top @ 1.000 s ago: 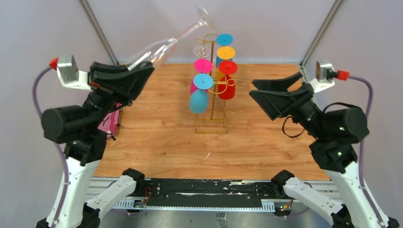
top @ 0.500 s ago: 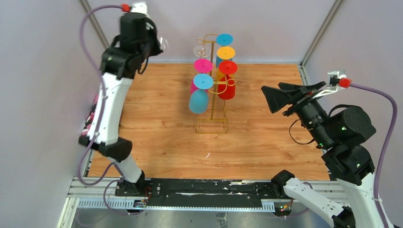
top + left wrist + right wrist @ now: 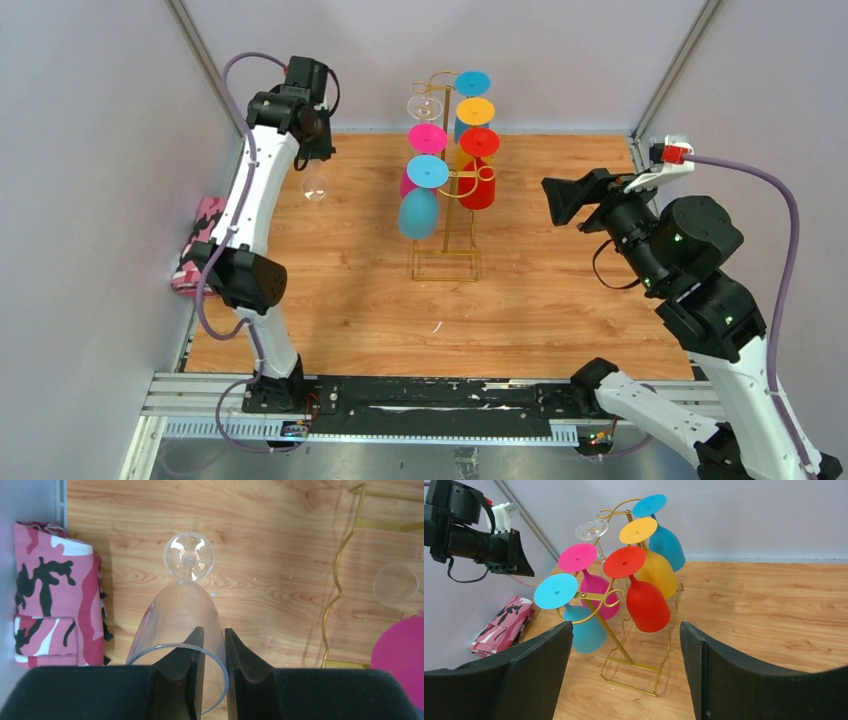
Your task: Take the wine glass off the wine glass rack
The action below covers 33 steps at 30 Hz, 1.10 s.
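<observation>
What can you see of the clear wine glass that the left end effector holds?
The clear wine glass looks transparent: round foot, thin stem, tall empty bowl. It hangs upright, foot down, over the wooden table, apart from the wine glass rack. The left end effector pinches its bowl wall at the rim, one finger inside.
</observation>
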Available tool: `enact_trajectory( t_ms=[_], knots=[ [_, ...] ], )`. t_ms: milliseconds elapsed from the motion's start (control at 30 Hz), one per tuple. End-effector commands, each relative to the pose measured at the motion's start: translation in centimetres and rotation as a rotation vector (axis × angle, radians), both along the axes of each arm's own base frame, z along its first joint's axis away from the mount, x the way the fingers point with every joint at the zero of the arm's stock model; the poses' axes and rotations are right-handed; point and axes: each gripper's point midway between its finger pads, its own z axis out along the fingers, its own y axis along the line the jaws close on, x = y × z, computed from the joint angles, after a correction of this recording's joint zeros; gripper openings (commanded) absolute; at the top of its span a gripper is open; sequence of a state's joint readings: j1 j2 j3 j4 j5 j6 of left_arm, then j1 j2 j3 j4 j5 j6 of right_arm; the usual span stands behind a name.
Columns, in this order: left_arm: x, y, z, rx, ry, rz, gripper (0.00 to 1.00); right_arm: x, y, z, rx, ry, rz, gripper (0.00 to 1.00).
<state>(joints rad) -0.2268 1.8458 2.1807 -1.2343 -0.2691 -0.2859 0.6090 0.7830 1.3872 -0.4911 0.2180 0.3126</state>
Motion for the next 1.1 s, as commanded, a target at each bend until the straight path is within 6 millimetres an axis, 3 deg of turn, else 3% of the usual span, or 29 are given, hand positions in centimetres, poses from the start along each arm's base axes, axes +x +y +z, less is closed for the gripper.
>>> enact_trajectory(
  t_ms=[0,233,600,733,900,1067],
  knots=[
    [1.6,-0.5,-2.8,-0.034,0.074,-0.059,0.0,0.5,0.0,-0.5,-0.038,0.012,-0.017,0.83],
    [5.9,0.3,-6.0,-0.138,0.104,-0.085,0.0,1.3,0.2,-1.3,-0.062,0.031,-0.032,0.82],
    [7.0,2.2,-10.9,-0.124,0.207,-0.049,0.0,2.1,0.6,-2.1,-0.069,0.047,-0.035,0.82],
    [6.9,2.5,-10.6,-0.107,0.199,-0.039,0.03,2.1,0.8,-2.1,-0.067,0.045,-0.027,0.86],
    [6.7,2.3,-8.5,-0.12,0.154,-0.057,0.33,2.1,1.5,-2.7,-0.058,0.055,0.005,0.88],
    [5.9,2.4,-5.4,-0.118,0.089,-0.065,0.48,2.2,2.0,-3.3,-0.052,0.068,0.023,0.88]
  ],
)
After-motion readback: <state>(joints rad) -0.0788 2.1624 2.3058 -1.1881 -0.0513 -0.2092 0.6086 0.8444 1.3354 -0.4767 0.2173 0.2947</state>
